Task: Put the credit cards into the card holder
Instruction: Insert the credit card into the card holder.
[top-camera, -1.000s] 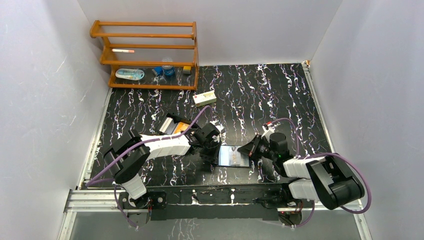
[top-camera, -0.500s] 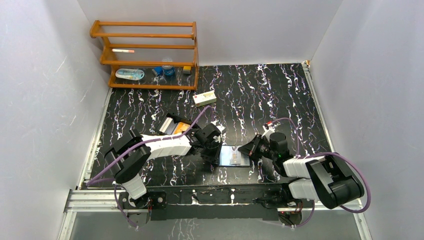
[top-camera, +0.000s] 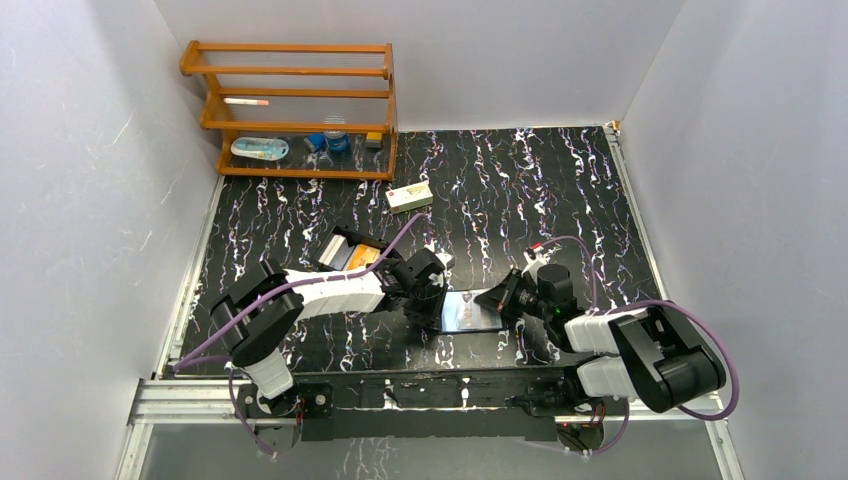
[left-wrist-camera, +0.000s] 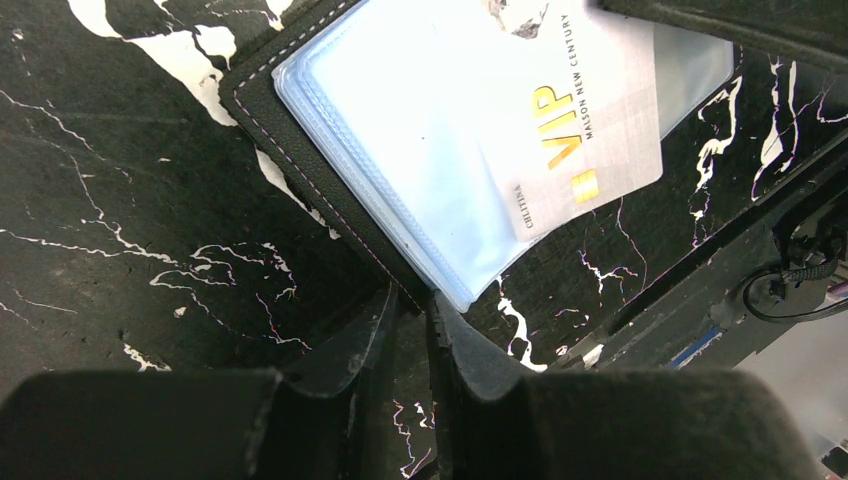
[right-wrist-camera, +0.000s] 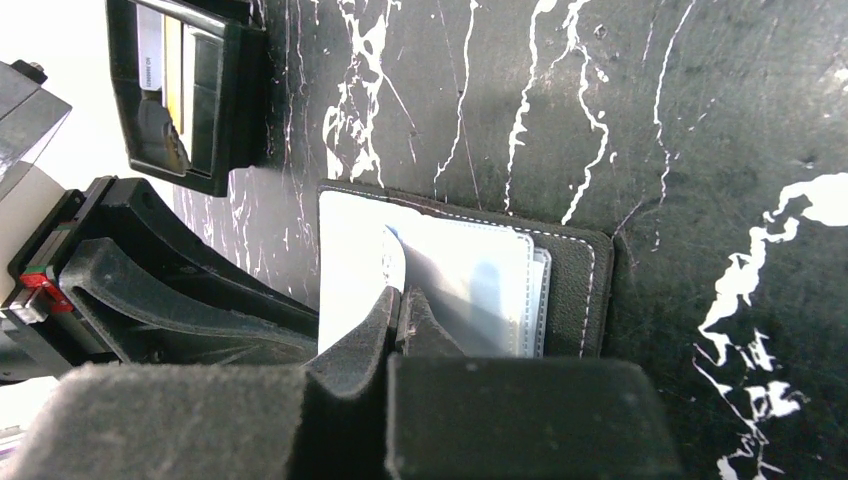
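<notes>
The card holder (top-camera: 470, 312) lies open on the black marbled table between the two arms, its blue-grey sleeves (left-wrist-camera: 420, 150) facing up. A pale credit card (left-wrist-camera: 590, 110) printed "VIP" sits partly inside a sleeve, its right part sticking out. My left gripper (left-wrist-camera: 412, 295) is part open around the stitched black edge of the holder's near corner. From the other side, my right gripper (right-wrist-camera: 402, 293) is shut on the white card (right-wrist-camera: 350, 270) at the sleeve's mouth, and the sleeve's lip curls up beside its fingertips. The black cover (right-wrist-camera: 580, 290) frames the sleeves on the right.
A black hinged box (top-camera: 348, 252) with white and orange contents stands open just behind the left arm and shows again as the box (right-wrist-camera: 190, 90) in the right wrist view. A cream carton (top-camera: 410, 196) lies farther back. A wooden rack (top-camera: 290, 110) with small items fills the back left corner.
Both grippers and the card holder have hardly moved. The visible sleeve area looks a little narrower. Both grips are the same as before.
</notes>
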